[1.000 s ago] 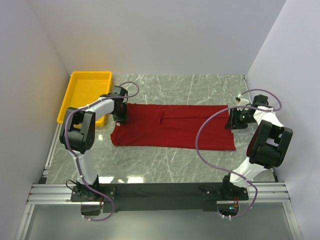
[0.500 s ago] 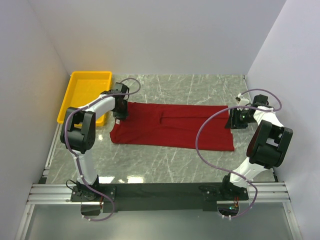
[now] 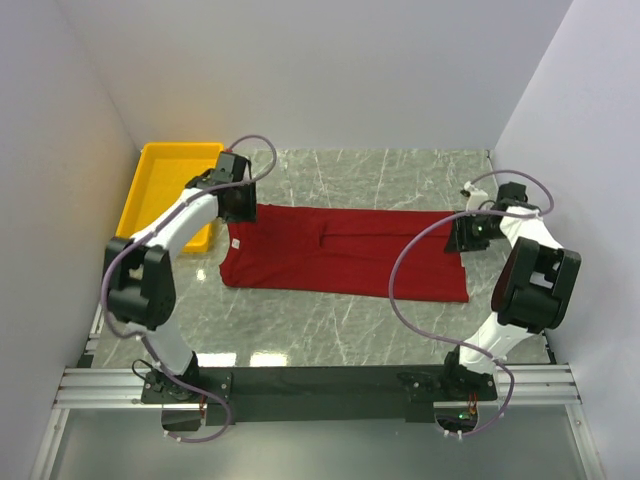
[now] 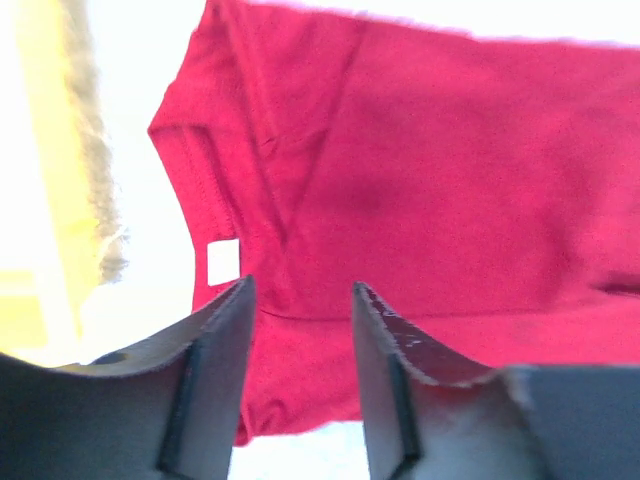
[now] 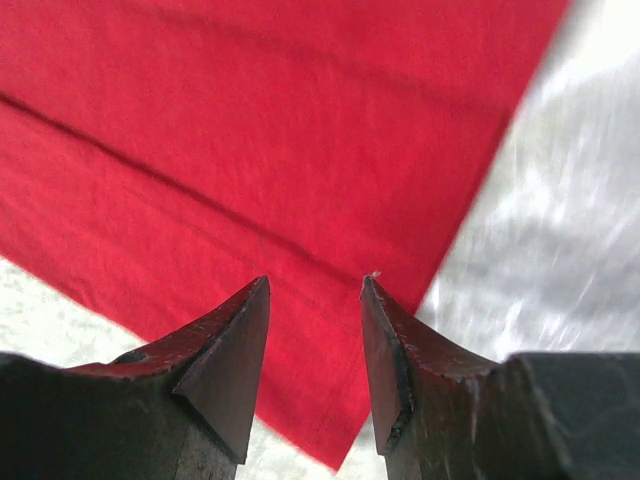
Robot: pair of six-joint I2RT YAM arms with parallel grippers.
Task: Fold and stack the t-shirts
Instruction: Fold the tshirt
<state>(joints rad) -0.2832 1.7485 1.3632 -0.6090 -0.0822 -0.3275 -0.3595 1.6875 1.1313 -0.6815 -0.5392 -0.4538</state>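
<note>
**T-shirt (image 3: 345, 255) flat on table (image 3: 350, 330); both grippers parted, nothing held**

Top external view: The dark red t-shirt lies as a long strip across the middle of the marble table, its long side running left to right. The left gripper (image 3: 238, 205) is at the strip's far left corner. The right gripper (image 3: 468, 235) is at its far right corner. A yellow tray (image 3: 180, 150) sits at the far left of the table, just beside the left gripper and clear of the cloth. A small white neck label (image 3: 232, 243) shows near the strip's left end. Jaw state cannot be read from this view.

Left wrist view: The left gripper (image 4: 302, 290) has its fingers (image 4: 215, 340) about half spread with nothing between them. Red cloth is seen through the gap, lying below and not pinched. The neck label (image 4: 222, 262) is just left of the gap. The tray (image 4: 40, 200) shows as a blurred yellow band at the left edge.

Right wrist view: The right gripper (image 5: 315, 283) also stands about half spread and holds nothing. Under it is the t-shirt (image 5: 250, 130), whose corner edge runs diagonally, with bare table (image 5: 560, 230) to the right. Whether the fingertips touch the cloth cannot be told.
</note>
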